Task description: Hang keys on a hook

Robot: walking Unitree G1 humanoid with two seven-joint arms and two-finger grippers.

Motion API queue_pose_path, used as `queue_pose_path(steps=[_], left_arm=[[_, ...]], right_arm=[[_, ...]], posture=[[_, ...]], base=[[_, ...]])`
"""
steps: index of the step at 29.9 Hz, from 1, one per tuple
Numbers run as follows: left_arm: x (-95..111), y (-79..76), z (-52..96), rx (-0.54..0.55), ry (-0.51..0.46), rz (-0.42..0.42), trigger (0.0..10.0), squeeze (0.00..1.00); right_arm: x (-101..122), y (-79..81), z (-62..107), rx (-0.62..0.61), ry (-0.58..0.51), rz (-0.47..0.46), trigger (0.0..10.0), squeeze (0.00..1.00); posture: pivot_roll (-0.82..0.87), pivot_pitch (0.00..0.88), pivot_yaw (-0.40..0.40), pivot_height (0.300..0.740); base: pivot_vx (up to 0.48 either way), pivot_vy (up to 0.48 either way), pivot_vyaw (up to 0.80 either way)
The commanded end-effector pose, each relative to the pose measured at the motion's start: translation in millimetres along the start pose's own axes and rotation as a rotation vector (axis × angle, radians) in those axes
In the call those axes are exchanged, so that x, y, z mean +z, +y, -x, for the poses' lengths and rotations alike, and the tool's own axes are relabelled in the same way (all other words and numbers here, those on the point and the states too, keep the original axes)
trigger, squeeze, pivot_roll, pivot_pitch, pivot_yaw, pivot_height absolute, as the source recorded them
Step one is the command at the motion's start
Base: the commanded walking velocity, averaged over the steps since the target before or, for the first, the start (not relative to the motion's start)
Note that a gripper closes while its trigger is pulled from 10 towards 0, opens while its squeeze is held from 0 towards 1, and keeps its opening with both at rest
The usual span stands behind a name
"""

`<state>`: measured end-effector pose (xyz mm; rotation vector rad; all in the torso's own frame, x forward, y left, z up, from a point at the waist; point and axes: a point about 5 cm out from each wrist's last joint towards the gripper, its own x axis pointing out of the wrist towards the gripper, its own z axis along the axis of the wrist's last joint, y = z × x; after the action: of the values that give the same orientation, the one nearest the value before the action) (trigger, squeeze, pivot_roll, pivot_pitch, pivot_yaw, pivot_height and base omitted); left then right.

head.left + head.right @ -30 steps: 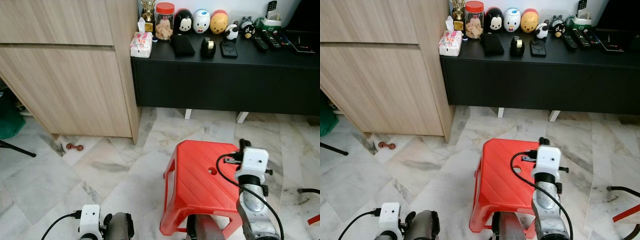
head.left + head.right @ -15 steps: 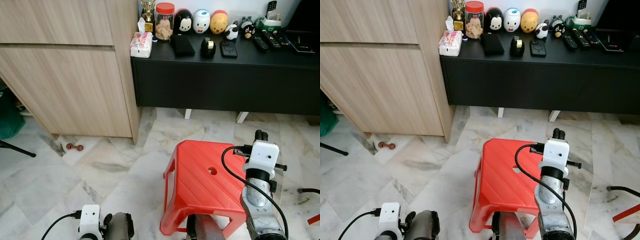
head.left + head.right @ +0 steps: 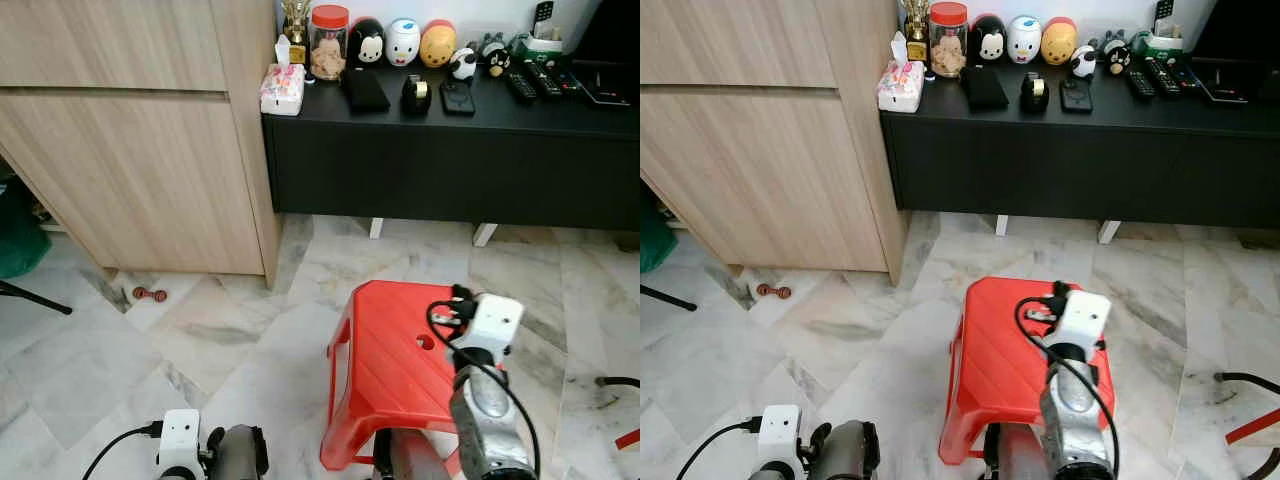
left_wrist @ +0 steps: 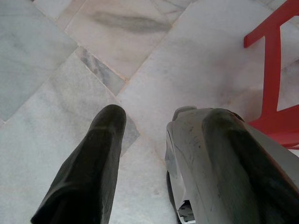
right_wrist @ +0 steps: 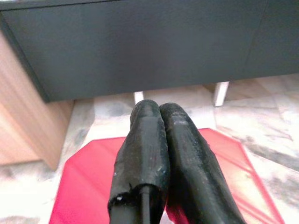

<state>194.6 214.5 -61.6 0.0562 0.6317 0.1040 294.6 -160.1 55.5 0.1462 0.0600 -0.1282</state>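
Observation:
My right gripper [image 5: 159,109] is shut, its two black fingers pressed together with nothing that I can make out between them. It hovers over the red plastic stool [image 3: 385,350], pointing toward the black console; its white wrist camera [image 3: 492,320] sits above the stool's right half. In the right wrist view the stool top [image 5: 93,186] lies just under the fingers. My left gripper [image 4: 166,114] hangs low near the marble floor, left of the stool, with its fingers [image 4: 93,158] apart and empty. I can make out no keys and no hook.
A low black console [image 3: 450,150] carries toy figures, a jar [image 3: 329,40], a tissue pack [image 3: 282,88] and remotes. A wooden cabinet [image 3: 130,150] stands at left. A small brown object [image 3: 150,294] lies on the floor. A cable [image 3: 615,382] lies at right.
My right wrist swung out to the right and rose, then came back left and lower over the stool. The left arm and the camera stayed still.

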Motion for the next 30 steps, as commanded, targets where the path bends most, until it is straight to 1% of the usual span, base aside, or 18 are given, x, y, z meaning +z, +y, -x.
queue_pose_path(steps=[1, 11, 20, 30], left_arm=[[-24.9, -2.4, 10.4, -0.016, 0.097, 0.0, 10.0, 0.0], [-26.0, -3.3, 10.9, -0.015, 0.1, 0.006, 10.0, 0.0], [-25.6, -4.2, 10.7, -0.017, 0.097, 0.007, 10.0, 0.0], [-25.9, -4.9, 11.0, -0.02, 0.095, 0.009, 10.0, 0.0]], right_arm=[[-3.9, -1.3, 1.3, 0.001, 0.022, 0.002, 10.0, 0.0], [-2.8, -8.0, -1.3, 0.02, 0.034, -0.006, 10.0, 0.0], [-0.9, -5.8, -3.2, 0.033, 0.027, -0.001, 10.0, 0.0], [-0.4, -6.0, -3.4, 0.033, 0.024, 0.0, 10.0, 0.0]], posture=[[0.17, 0.137, -0.042, 0.608], [0.16, 0.129, -0.044, 0.608], [0.17, 0.114, -0.043, 0.608], [0.16, 0.097, -0.041, 0.608]], base=[[0.0, 0.0, 0.0], [0.0, 0.0, 0.0], [0.0, 0.0, 0.0], [-0.276, 0.0, 0.0]])
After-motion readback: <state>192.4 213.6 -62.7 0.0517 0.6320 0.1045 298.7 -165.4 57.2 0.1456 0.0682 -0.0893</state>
